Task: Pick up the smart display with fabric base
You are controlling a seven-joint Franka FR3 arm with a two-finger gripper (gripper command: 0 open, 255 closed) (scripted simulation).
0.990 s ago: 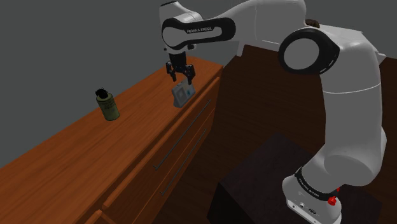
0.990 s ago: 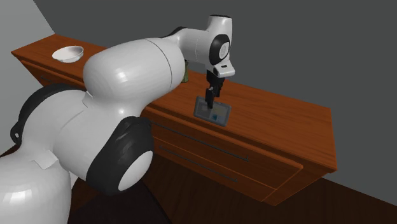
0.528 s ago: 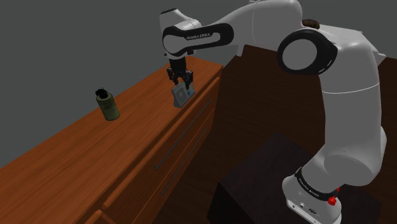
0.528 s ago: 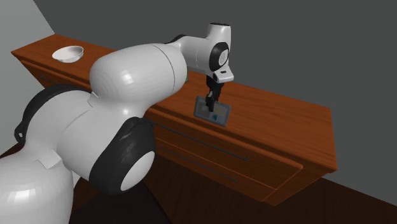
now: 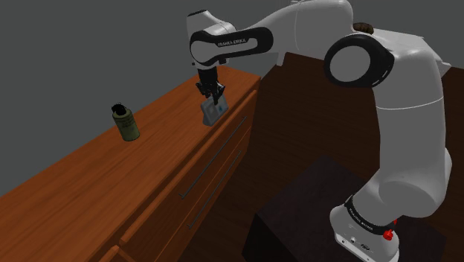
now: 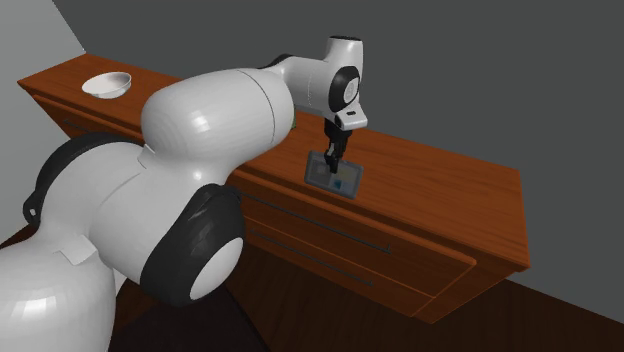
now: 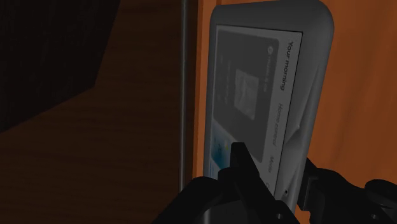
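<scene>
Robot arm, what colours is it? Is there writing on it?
The arm is white and rounded, with black round joints. FRANKA EMIKA lettering runs along a black band. The gripper is all black. A small red mark sits near the bottom.

my gripper [image 5: 213, 98] | lowered onto the smart display [image 5: 210, 112] | fingers went from spread to clasping it

Glossy white rounded arm [image 5: 413, 141], dark joint rings, "FRANKA EMIKA" lettering, black tool [image 5: 214, 97], small red mark near base
</scene>
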